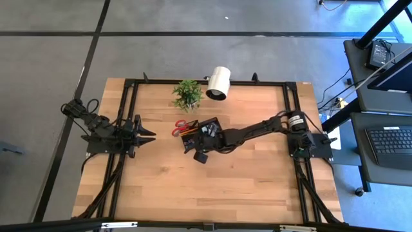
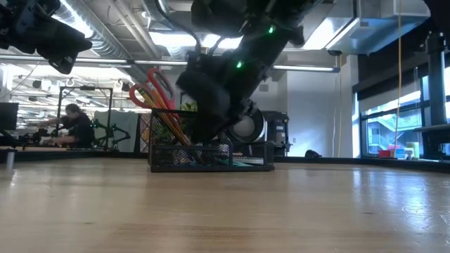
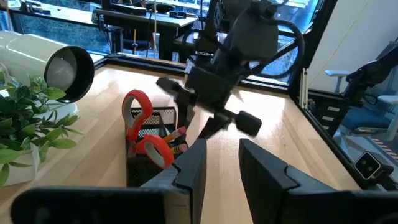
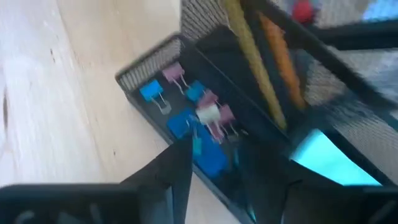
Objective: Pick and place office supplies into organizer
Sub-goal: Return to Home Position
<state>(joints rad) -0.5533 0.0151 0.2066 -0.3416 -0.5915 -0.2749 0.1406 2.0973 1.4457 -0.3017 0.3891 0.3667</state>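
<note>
Potted plant [image 1: 187, 94] beside white lamp [image 1: 219, 83]

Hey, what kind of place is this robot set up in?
Probably a robotics lab or workshop: exposed ceiling ducts overhead, a person working at a bench in the background, and a laptop cart beside the wooden table.

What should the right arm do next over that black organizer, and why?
Probably lift the right end effector straight up, clear of the organizer. Its fingers are open and empty, the binder clips already lie inside, and the scissors stand close beside it, so a sideways pull might snag them.
</note>
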